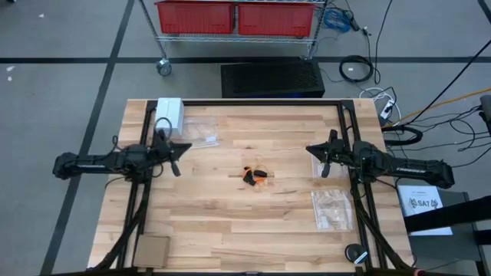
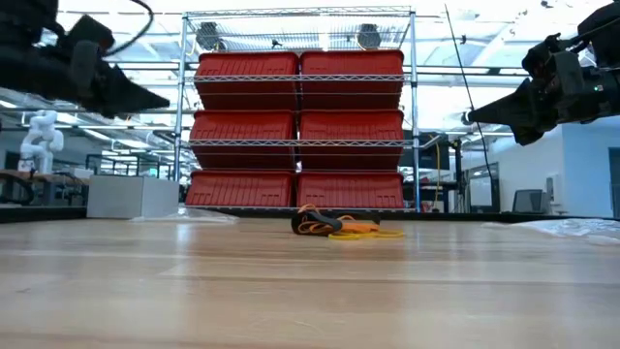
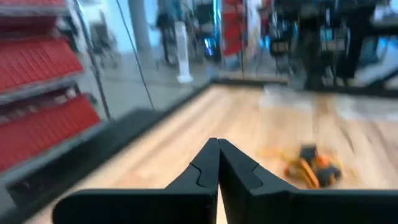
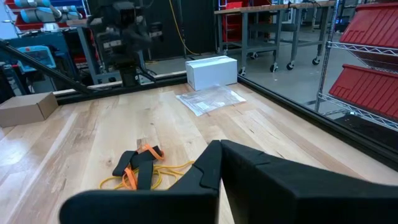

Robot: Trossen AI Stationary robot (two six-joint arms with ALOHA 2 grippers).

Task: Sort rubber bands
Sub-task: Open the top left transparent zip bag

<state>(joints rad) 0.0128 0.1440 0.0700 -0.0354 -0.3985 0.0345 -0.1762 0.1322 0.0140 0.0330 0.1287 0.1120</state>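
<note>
While the rubber bands point(image 1: 255, 175) lie tangled in 1 small heap at the middle of the counter point(image 1: 230, 222), we hold both hands above it with fingers pressed together, pinching nothing — the left hand point(image 1: 175, 148) to one side of the heap, the right hand point(image 1: 313, 150) to the other. We judge the left hand's reach has just begun. To do it well, we should spread 1 hand's fingers first, descend over the heap's edge, and tease out a single loop — not the whole knot.
</note>
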